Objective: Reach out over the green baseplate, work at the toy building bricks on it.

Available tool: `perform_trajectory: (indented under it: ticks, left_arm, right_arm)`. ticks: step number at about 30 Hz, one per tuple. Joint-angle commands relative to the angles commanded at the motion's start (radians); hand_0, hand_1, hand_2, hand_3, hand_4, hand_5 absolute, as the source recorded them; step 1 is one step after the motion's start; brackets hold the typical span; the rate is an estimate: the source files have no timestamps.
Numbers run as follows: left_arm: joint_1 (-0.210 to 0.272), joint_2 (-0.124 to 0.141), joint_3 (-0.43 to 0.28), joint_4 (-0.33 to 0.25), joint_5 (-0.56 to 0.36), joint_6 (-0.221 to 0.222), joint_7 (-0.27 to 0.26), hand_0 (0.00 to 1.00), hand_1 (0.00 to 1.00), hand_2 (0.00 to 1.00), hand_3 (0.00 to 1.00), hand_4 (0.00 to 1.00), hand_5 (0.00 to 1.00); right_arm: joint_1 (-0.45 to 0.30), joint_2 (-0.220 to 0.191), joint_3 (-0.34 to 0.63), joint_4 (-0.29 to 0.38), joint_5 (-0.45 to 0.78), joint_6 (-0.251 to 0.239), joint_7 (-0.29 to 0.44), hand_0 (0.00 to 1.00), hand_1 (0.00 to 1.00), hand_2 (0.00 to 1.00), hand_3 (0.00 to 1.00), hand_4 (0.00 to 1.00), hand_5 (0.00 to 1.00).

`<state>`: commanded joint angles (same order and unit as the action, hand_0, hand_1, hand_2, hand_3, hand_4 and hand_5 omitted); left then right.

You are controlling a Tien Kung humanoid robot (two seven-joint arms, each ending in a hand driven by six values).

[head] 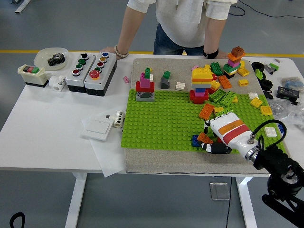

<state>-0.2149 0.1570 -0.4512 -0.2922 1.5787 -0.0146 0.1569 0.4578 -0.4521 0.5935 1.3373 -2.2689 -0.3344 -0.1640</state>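
Table (pixel 47 133) white, with a tan mat carrying the green baseplate (pixel 161 123) across its right half; a person stands at the far edge, one hand (pixel 114 50) resting flat on the tabletop by the button boxes (pixel 90 71), touching no bricks. Right hand (pixel 223 135) reaches in from the lower right corner and lies low over the baseplate's near right part, back of the hand upward. Fingers (pixel 216 118) curl down around an orange brick (pixel 205 138) that sits beside a blue brick (pixel 195 140), thumb tucked under near the front edge; whether the orange brick is truly pinched or only covered cannot be told. Left arm out of view. Step in hand looks like seating or pulling that orange brick at the near edge. Next move likely calls for a straight vertical press or lift, keeping the wrist clear of the loose bricks (pixel 223 97) heaped just beyond the knuckles. Open studs stretch wide to the left and centre, good room for moving there; the right side is crowded, and the baseplate's front edge lies just beside the thumb. Red-and-pink tower (pixel 145 85) stands well apart, far left.
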Motion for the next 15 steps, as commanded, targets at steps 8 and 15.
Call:
perform_trajectory:
  ticks: [8, 15]
  left_arm:
    - [-0.001, 0.0, 0.002, 0.0, -0.002, 0.0, 0.0, 0.611, 0.642, 0.7, 0.613, 0.666, 0.662]
    - [-0.002, 0.0, 0.003, 0.0, -0.006, 0.001, -0.001, 0.611, 0.643, 0.701, 0.613, 0.666, 0.662]
  right_arm:
    - [0.0, 0.002, -0.002, -0.005, 0.0, -0.016, 0.01, 0.177, 0.192, 0.293, 0.431, 0.721, 0.587]
    - [-0.001, 0.001, -0.004, -0.016, 0.0, -0.02, 0.022, 0.168, 0.186, 0.284, 0.424, 0.709, 0.552]
